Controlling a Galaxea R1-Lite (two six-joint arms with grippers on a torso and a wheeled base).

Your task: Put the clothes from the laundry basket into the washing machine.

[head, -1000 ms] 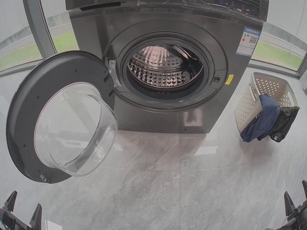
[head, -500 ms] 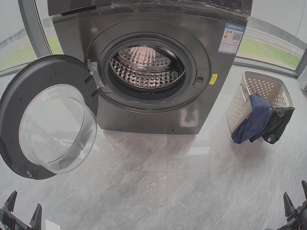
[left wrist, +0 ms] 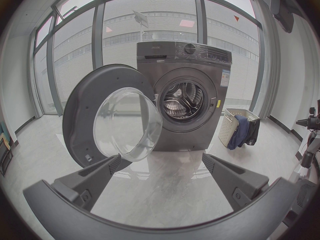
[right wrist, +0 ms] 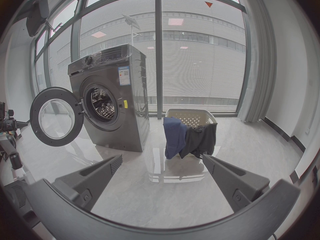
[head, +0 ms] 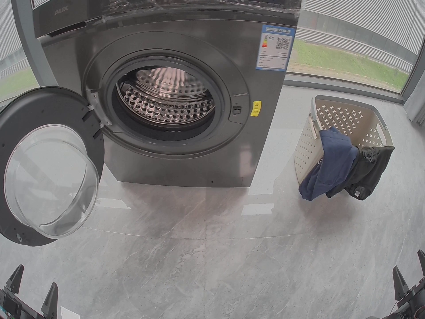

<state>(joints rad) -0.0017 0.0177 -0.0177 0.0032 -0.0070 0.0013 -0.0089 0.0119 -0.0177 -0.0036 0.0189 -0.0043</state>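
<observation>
right wrist view — side of washing machine (right wrist: 111,100) faces laundry basket (right wrist: 191,117)

grey tiled floor (head: 221,258), tall windows (right wrist: 200,60), pale curtain (right wrist: 258,67).

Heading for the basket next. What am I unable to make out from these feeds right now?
Laundry basket floor, every view: hidden by its wall and the draped blue garment and black garment; whether more clothes lie inside cannot be told.
Nearest part of the drum bottom, head view: behind the door opening's lower rim.
Left gripper, right gripper, head view: cut off by the bottom edge below the fingertips.
</observation>
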